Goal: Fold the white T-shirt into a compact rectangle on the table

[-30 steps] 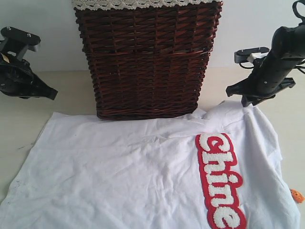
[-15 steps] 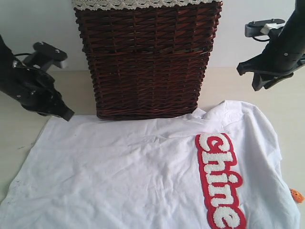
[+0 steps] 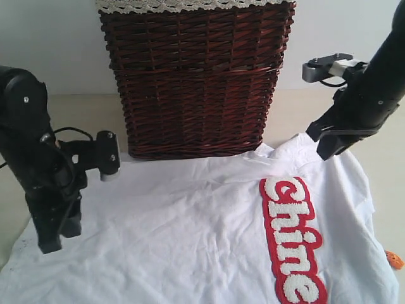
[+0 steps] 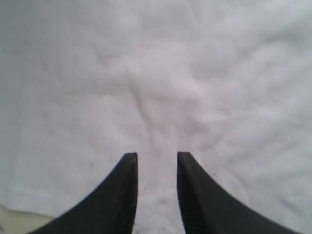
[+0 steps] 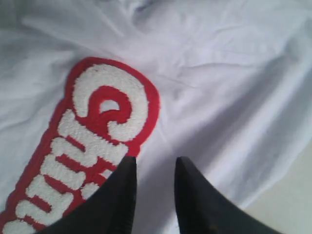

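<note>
Wrinkles are spread over the white T-shirt (image 3: 190, 240), which is laid flat and unfolded on the worktop (image 3: 291, 117), its far edge lying against the foot of a dark wicker basket (image 3: 196, 82). A red band (image 3: 292, 240) with fuzzy white letters is carried on the shirt's right part, running from near the basket toward the near edge. The left pincer (image 4: 156, 156) is pointed down over the shirt's left part, close to its left edge. Its jaws are parted by a narrow gap and nothing is held, plain white cloth being seen between them. The tips are clear of the cloth. The right pincer (image 5: 154, 160) is held over the shirt's far right corner, just beside the end of the red band, and its jaws are likewise narrowly parted and empty. The basket is trimmed with white lace (image 3: 190, 5) along its rim and backed by a plain white wall (image 3: 57, 44). A small orange object (image 3: 393, 258) is seen at the shirt's right edge.
</note>
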